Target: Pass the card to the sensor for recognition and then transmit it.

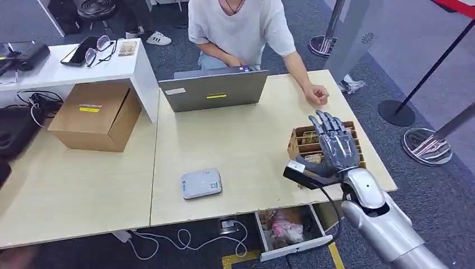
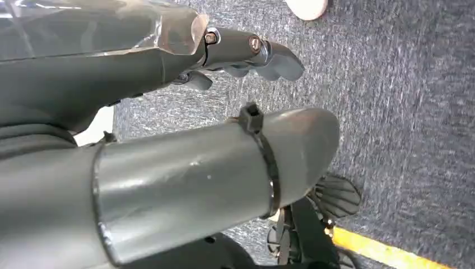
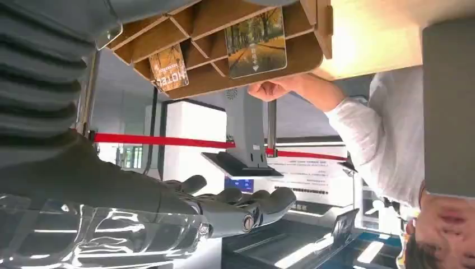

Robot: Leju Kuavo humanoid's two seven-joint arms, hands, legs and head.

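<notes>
— Right hand (image 1: 334, 147) first: it hovers over the cardboard card rack (image 1: 296, 143) at the table's right edge, fingers spread wide and holding nothing. Left hand (image 2: 246, 56) hangs over the carpet with its fingers spread open; I see nothing in it.

— And the card?

— Cards stand on edge in the rack's slots. The right wrist view shows one with an autumn-tree picture (image 3: 256, 47) and a smaller one (image 3: 168, 68) in a neighbouring slot. Neither is touched yet.

— How would they handle?

— Thin, stiff and light, I'd guess, probably slick-faced. A flat card gives little to grip, so pinching the exposed edge that stands above the divider, thumb against a finger on the two faces, looks best. Squeezing too near a corner could let it swivel.

— Then where?

— Sensor (image 1: 201, 184), the grey pad nearer the table's middle. Beyond it sit a laptop (image 1: 214, 89) and a person (image 1: 241, 28), whose hand (image 1: 317, 94) rests just past the rack.
</notes>
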